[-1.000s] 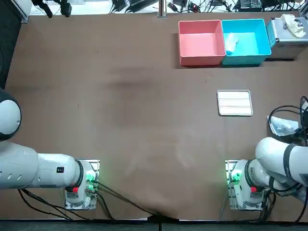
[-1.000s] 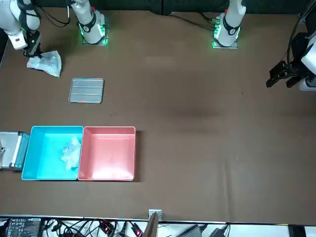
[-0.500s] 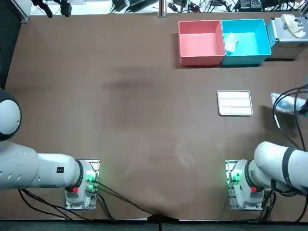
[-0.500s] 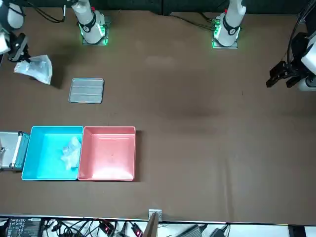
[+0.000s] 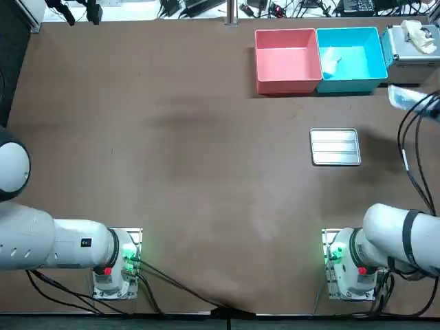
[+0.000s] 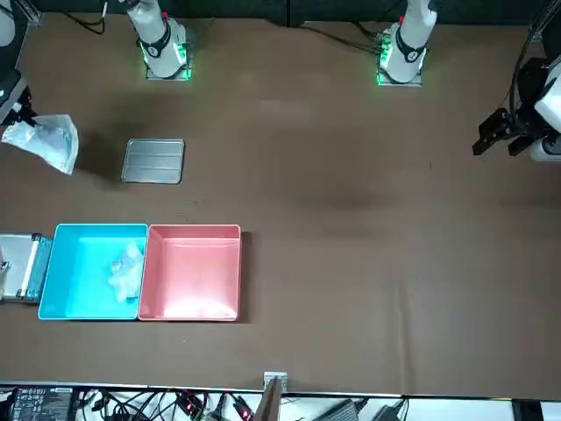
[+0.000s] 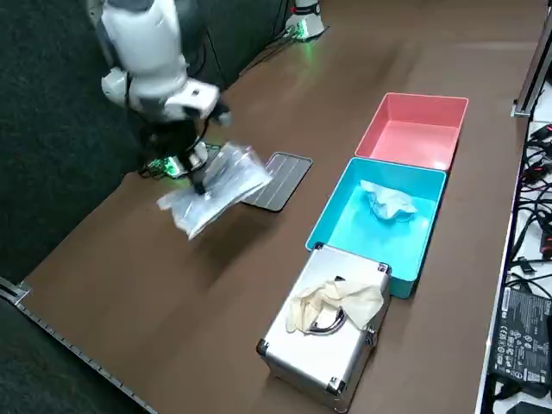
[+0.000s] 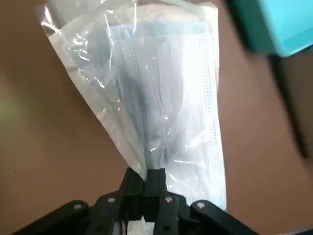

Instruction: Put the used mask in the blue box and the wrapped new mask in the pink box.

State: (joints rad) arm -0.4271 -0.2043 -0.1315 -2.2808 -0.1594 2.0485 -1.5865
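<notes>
Right gripper point(image 7: 200, 179) is hovering above the brown table point(image 5: 206, 172), out by its right-hand edge. In the wrist view the fingers point(image 8: 157, 177) are pinching together on one end of the clear plastic wrapper holding the new pale-blue mask point(image 8: 161, 98), with no gap showing between them. The wrapped mask point(image 7: 216, 191) is hanging from the gripper at a tilt, off the table surface, and its shadow is falling on the table below it.

From overhead the wrapped mask point(image 5: 400, 96) is hanging right of the flat ribbed silver tray point(image 5: 335, 146) and on the robot's side of the silver metal case point(image 5: 412, 51), apart from both. The front view is showing the mask point(image 6: 44, 142) at the far left with the gripper point(image 6: 16, 110) just above it, and the tray point(image 6: 154, 160) lying flat beside them.

The open blue plastic box point(image 5: 350, 86) and the open pink plastic box point(image 5: 285, 62) are standing side by side, walls touching, at the far edge of the table. A crumpled used white mask point(image 7: 388, 201) is lying inside the blue box point(image 7: 345, 216). The pink box point(image 7: 414, 129) is showing only its bare floor.

A cream glove point(image 7: 332, 302) is lying on the lid of the metal case point(image 7: 323, 354), which is standing against the blue box's outer end.
</notes>
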